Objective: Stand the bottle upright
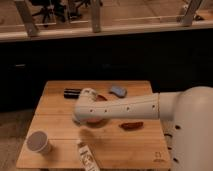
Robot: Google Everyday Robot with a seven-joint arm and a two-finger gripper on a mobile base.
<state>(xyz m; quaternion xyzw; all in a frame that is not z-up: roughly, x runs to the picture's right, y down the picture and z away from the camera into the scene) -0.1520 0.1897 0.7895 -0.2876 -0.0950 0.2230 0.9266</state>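
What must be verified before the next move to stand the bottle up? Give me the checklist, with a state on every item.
1. Bottle located: ok, lying near the table's front edge.
2. Bottle upright: not ok, it lies flat.
3. Pincer over the bottle: not ok, it hangs above mid-table, behind the bottle.
4. Pincer holding anything: cannot tell.
5. Paper cup apart from the bottle: ok, not touching.
6. Bottle wholly on the table: cannot tell, the view's bottom edge cuts it off.
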